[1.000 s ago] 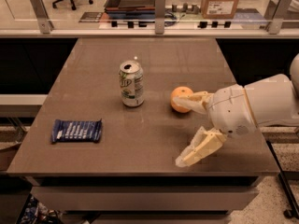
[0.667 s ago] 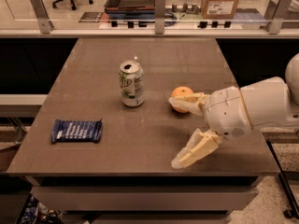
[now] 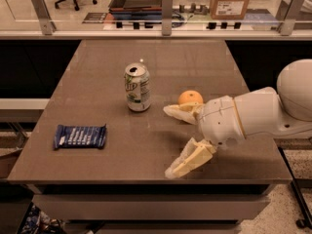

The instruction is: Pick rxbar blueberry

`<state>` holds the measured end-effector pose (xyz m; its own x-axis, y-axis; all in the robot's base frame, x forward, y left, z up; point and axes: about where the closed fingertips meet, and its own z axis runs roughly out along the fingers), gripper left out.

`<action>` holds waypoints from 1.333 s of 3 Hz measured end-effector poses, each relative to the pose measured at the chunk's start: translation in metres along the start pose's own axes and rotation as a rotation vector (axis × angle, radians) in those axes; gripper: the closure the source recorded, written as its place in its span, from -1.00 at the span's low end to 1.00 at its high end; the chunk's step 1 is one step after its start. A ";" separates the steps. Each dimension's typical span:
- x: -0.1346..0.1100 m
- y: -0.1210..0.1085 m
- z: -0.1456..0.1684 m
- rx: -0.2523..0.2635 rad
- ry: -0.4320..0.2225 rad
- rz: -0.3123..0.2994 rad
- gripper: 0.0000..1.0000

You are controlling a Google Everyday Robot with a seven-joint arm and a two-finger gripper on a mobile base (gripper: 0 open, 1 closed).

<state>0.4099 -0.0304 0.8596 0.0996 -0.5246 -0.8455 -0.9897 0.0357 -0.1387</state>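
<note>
Pincer wide open and empty, at the right side of the desk.
You are in the approach step: the rxbar blueberry lies flat near the front left edge, well apart from the pincer. Next you must travel left, passing in front of the can, and lower over it.

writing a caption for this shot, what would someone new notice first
The bulky white robot arm extending in from the right stands out first, its cream two-finger gripper spread open over the front right of the brown table, a round orange fruit just behind it. Next come the upright green-white soda can near the middle and the flat dark blue rxbar blueberry wrapper lying near the front left edge.
</note>
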 end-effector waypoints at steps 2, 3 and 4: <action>-0.021 -0.009 0.024 -0.038 -0.016 -0.024 -0.64; -0.033 -0.014 0.037 -0.064 -0.045 -0.021 -0.60; -0.036 -0.018 0.053 -0.062 -0.043 0.010 -0.56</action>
<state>0.4300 0.0333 0.8651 0.0927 -0.4873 -0.8683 -0.9950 -0.0127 -0.0990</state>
